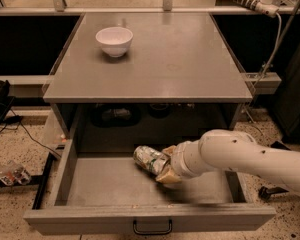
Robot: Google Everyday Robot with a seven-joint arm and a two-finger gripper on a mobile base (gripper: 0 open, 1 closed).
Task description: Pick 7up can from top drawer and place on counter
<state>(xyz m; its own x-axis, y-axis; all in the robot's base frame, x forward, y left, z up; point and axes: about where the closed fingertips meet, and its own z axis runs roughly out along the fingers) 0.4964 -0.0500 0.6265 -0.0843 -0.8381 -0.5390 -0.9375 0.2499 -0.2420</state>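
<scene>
The top drawer (105, 186) is pulled open, its front panel with the black handle (152, 229) nearest the camera. The 7up can (149, 159), silvery with green and white patches, lies tilted inside the drawer near its middle back. My gripper (166, 166) reaches in from the right on a white arm, and its tan fingers (168, 176) are closed around the can's right end. The can looks held just above or on the drawer floor; I cannot tell which. The grey counter (165, 59) is above the drawer.
A white bowl (114, 40) stands on the counter's back left. A white cable and power strip (250, 1) hang at the right. Dark clutter lies on the speckled floor at the left (7, 171).
</scene>
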